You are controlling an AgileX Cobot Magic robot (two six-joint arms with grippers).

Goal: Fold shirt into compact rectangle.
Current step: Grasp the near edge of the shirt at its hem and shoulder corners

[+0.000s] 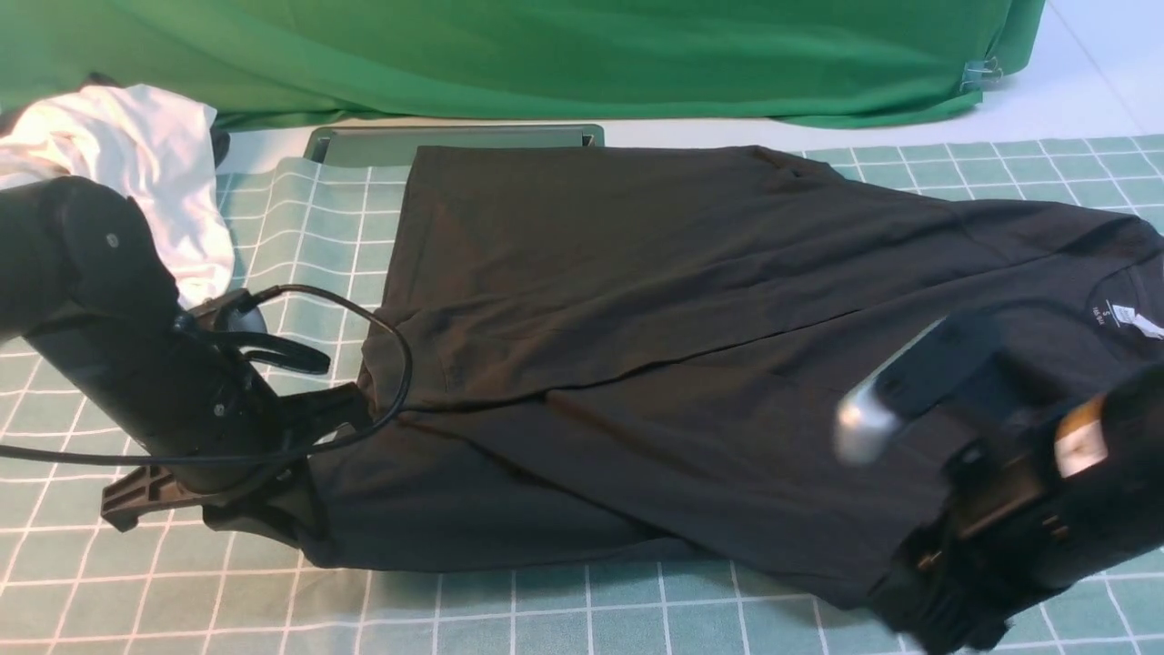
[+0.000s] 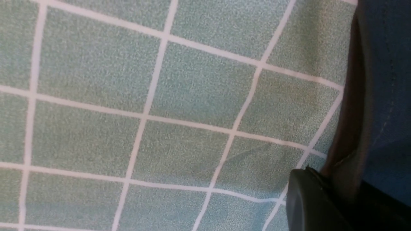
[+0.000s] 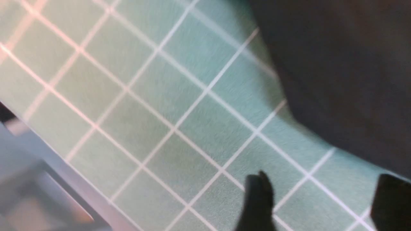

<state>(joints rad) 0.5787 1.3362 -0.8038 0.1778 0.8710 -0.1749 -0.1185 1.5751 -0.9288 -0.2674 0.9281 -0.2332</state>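
Black shirt lies spread out on the green checked mat covering the worktop. It runs crosswise, hem end toward the robot's left, collar end toward its right. White neck label shows at the far right edge. One side is already folded over the body, leaving a long diagonal crease line across the middle; fabric is wrinkled, not flat. The far edge of the shirt overlaps a grey tray-like board at the back. Left pincer is down at the shirt's near left corner and clenched on the hem edge. In the left wrist view a dark finger sits right against the stitched hem, with bare mat beside it. A black cable loops from the left arm over the shirt's left edge. Right pincer is released: its fingers stand apart over bare mat, just beside the shirt's edge, gripping nothing. In the front view it is motion-blurred at the near right, low over the shirt's near edge. White garment is bunched at the far left, off the shirt. Big green cloth runs along the back.
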